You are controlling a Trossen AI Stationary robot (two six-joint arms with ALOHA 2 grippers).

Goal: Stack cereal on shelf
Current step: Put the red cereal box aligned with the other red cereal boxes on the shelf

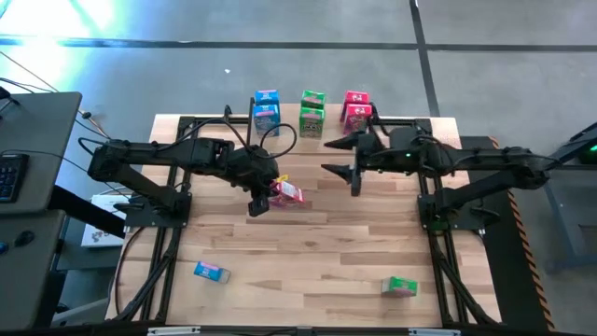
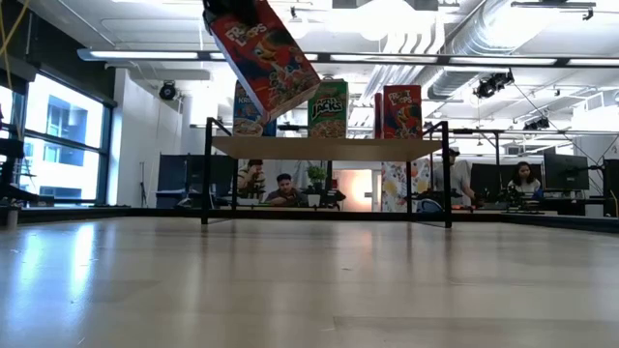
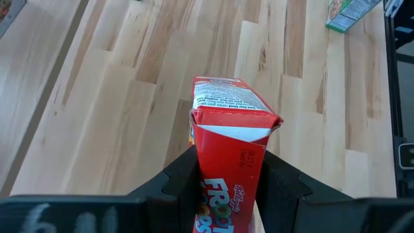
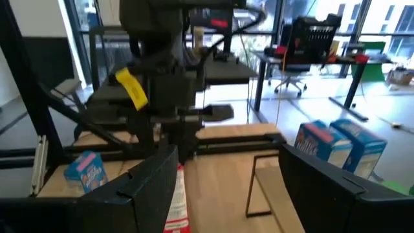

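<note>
My left gripper (image 1: 259, 203) is shut on a pink-red cereal box (image 3: 229, 149) over the middle of the table. In the low view that box (image 2: 266, 58) hangs tilted, high above the tabletop. The shelf (image 2: 324, 147) stands at the far edge on black legs. Two blue boxes (image 1: 266, 107), two green boxes (image 1: 312, 110) and two red boxes (image 1: 356, 110) stand upright on its plank. My right gripper (image 1: 340, 156) hovers open in front of the shelf, holding nothing. One blue box (image 1: 212, 272) and one green box (image 1: 399, 286) lie on the table near its front edge. My left gripper pinches the pink-red box between its two fingers (image 3: 184, 184), on two opposite sides (image 3: 259, 175) near one end. The fingers slant down from the table's left. The box is lifted clear of the table and hangs tilted below the gripper, its free end (image 2: 290, 92) lowest.
Black frame rails (image 1: 168, 243) run along the table's left and right sides. The shelf's thin legs (image 2: 206, 184) stand on the far part of the table. Bare wood lies between the two loose boxes near the front edge.
</note>
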